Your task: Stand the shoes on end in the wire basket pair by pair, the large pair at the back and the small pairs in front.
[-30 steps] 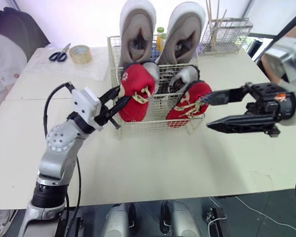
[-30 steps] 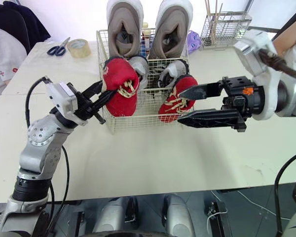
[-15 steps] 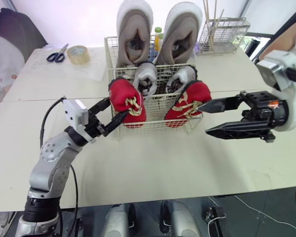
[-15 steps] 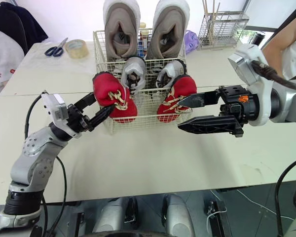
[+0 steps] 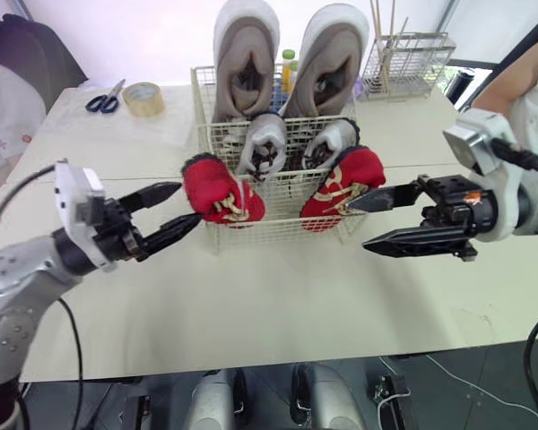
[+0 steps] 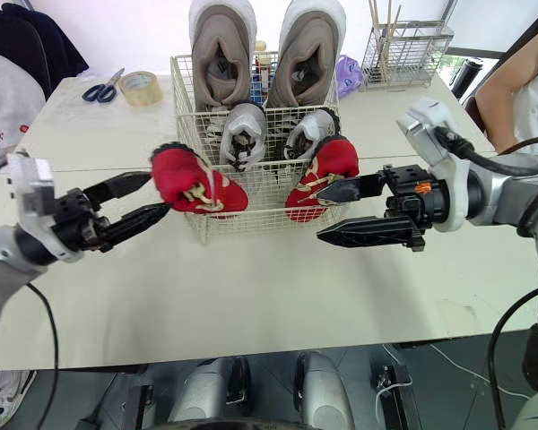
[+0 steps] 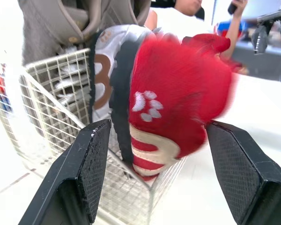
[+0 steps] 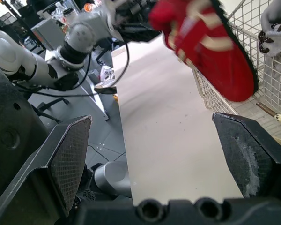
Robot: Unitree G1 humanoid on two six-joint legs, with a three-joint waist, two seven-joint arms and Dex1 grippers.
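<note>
The wire basket [image 5: 278, 228] stands mid-table. Two large grey shoes [image 5: 247, 54] stand on end at its back, with a small grey-white pair [image 5: 267, 143] before them. At the front right, a red shoe [image 5: 348, 182] stands upright. The other red shoe [image 5: 217, 190] is tilted over the basket's front left corner, seen close up as the red shoe [image 7: 178, 93] in the left wrist view. My left gripper [image 5: 186, 206] is open just left of it, not touching. On the right, my other gripper [image 5: 359, 224] is open beside the upright red shoe, holding nothing.
Scissors [image 5: 103, 97] and a tape roll [image 5: 144, 97] lie at the back left. A second wire rack [image 5: 408, 58] with sticks stands at the back right. A person sits at the far left [image 5: 0, 107], and another person's arm [image 5: 520, 72] is at the right.
My left gripper let go of the left red shoe and drew back to the left. That shoe tipped from upright to leaning over the basket's corner. The right gripper barely moved.
</note>
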